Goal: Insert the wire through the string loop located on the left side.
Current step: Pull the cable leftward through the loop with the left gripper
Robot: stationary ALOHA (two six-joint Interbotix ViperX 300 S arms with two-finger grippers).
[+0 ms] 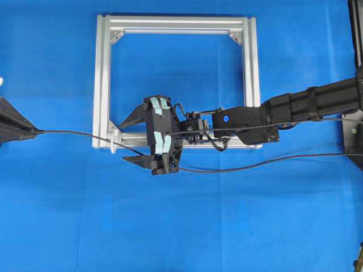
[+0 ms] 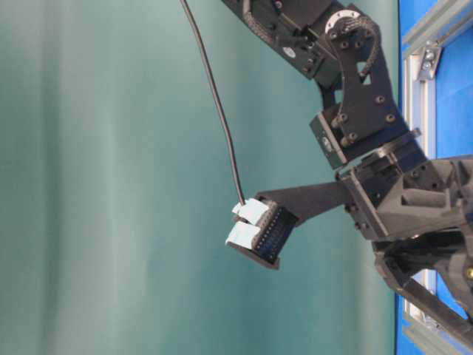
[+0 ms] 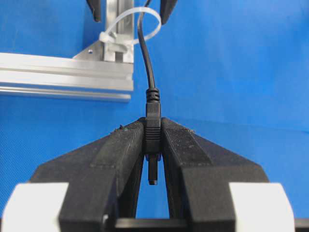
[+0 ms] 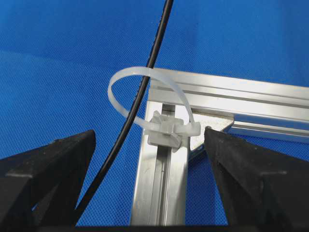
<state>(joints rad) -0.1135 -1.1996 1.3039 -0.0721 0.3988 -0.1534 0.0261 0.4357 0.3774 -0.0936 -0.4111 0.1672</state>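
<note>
Blue cloth bench (image 1: pixel 57 215) | thin black wire (image 3: pixel 145 63) threaded through whitish string loop (image 4: pixel 140 96) at silver frame (image 1: pixel 102 85) corner | left hand (image 3: pixel 153 145) clamped on plug | right hand (image 4: pixel 149 183) wide open, empty, straddling loop | draw plug steadily away from frame, avoid snagging loop.

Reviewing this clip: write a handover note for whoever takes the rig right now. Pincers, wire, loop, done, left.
Left pincer: shut on the wire's plug, tip pointing back toward its camera.
Right pincer: open, fingers either side of the loop at the frame corner, holding nothing.
Wire: already runs through the loop, from the plug on its left, then slack across the blue table to the right.
Done: threading, as the right wrist view shows it.
Left: probably pull more slack through, then release.
</note>
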